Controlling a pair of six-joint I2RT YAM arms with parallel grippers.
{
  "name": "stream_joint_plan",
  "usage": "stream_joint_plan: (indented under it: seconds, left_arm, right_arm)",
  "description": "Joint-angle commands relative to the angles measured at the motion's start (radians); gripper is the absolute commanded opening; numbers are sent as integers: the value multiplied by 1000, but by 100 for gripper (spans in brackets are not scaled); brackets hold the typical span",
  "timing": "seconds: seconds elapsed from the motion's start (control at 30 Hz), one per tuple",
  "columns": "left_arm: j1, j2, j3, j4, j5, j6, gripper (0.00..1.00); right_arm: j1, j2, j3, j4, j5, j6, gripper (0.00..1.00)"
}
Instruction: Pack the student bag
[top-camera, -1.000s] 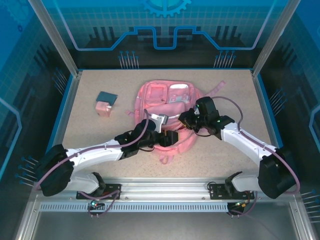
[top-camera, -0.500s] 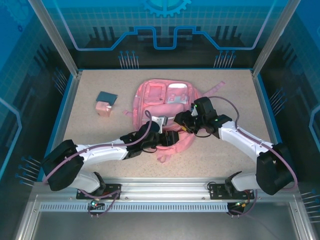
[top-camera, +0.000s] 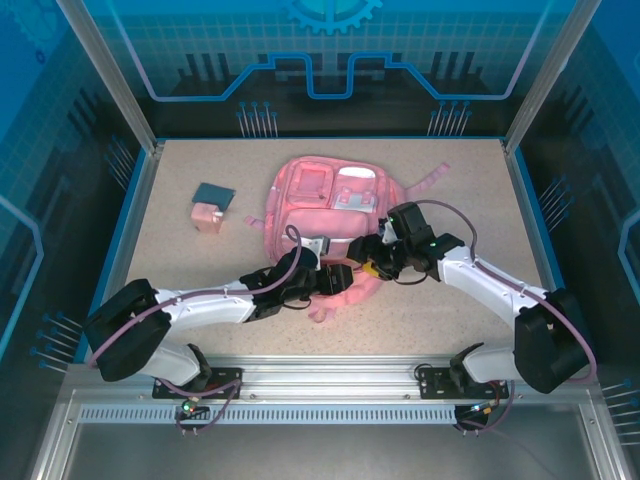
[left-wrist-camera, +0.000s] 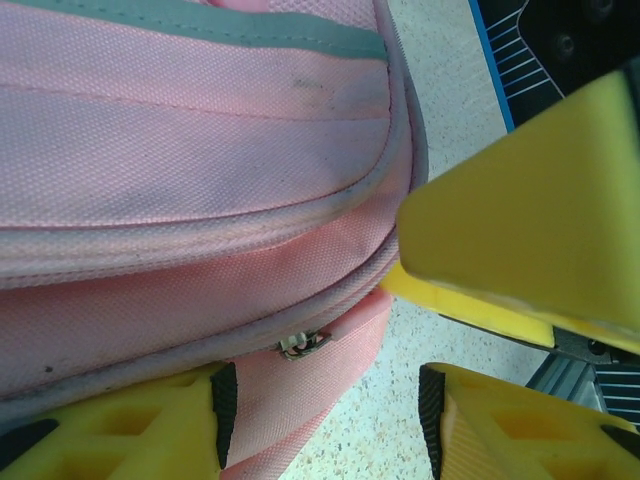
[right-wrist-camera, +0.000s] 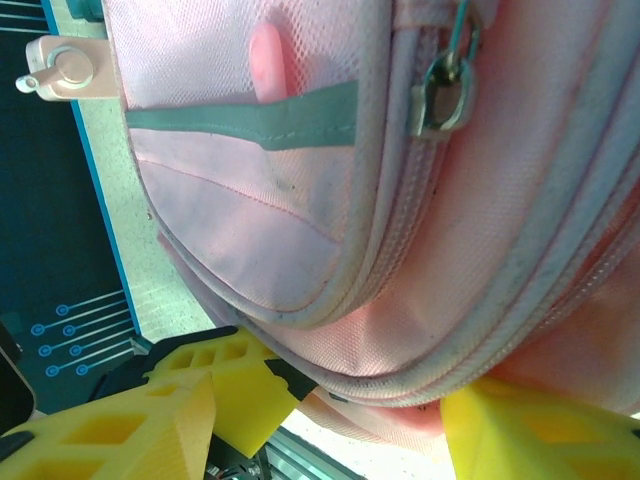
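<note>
The pink student bag lies flat in the middle of the table, pockets up. Both grippers meet at its near edge. My left gripper is open; in the left wrist view a pink strap lies against its left finger, with bare table beside it and a zip pull just above. My right gripper is open too, with the bag's rounded bottom seam between its fingers. A finger of the other arm touches that seam.
A small pink item and a dark blue flat book lie at the left of the table. A loose pink strap trails off the bag's right side. Blue walls and metal posts ring the table.
The right gripper has come down onto the bag's near edge. The bag has slid slightly away and its near part has bunched narrower. The left arm has crept down.
</note>
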Motion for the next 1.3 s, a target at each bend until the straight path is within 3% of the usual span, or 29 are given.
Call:
stream_joint_plan:
  seconds: [0.0,0.3,0.63,1.07,1.27]
  left_arm:
    - [13,-14,-8,14,-38,-7,53]
    - [29,-51,-46,-9,-64,-28,54]
    - [29,-77,-50,-55,-78,-24,50]
    - [29,-96,-47,-83,-91,-19,48]
    - [29,-120,-50,-99,-99,-32,48]
  right_arm:
    - [24,12,-6,0,-53,-24,62]
    - [37,33,-20,108,-248,73,62]
    - [-61,-24,-49,23,-93,77,61]
    - [-71,147,29,179,-145,119,60]
    - [-70,168,27,280,-184,164,52]
